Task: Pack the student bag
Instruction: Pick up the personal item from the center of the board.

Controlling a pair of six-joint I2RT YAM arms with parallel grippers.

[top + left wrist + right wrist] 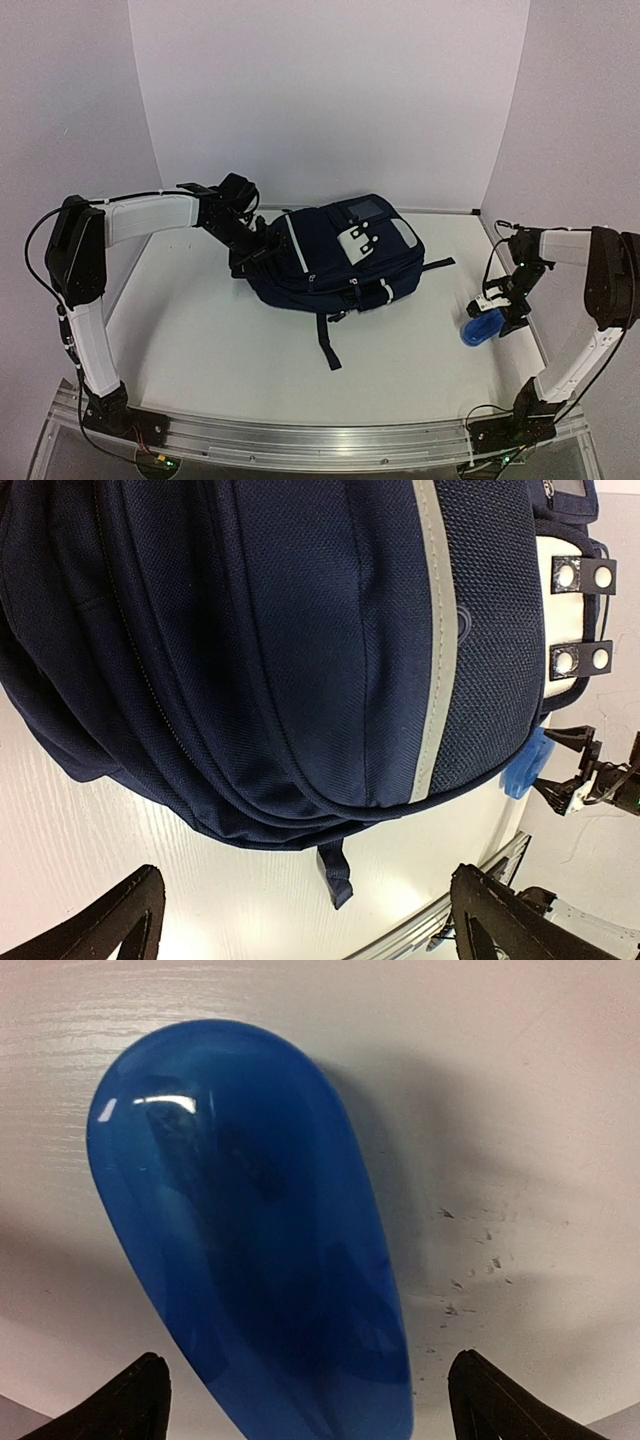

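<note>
The student bag (pixel 335 255), a large navy-blue fabric backpack with pale stripes and a white buckle patch, lay on its side in the middle of the white table (pixel 200 340). The left gripper (pixel 258 250) hovered at the bag's left flank with its jaws spread wide and nothing between them. Well apart, near the table's right edge, the right gripper (pixel 500 310) hung just above a glossy, translucent blue plastic case (pixel 250 1240) of rounded, elongated shape, jaws wide and straddling it without a grip.

The case looked smooth and curved, so the fingers would probably squeeze it out sideways if they closed off-centre or too near its narrow end. No opening in the bag could be seen; if it was zipped shut, the case would have nowhere to go. The soft bag might also slide or slump under a push from the left gripper.

Counted: one bag, one blue case, two grippers, two riveted buckle tabs (pixel 582 575) on the patch
</note>
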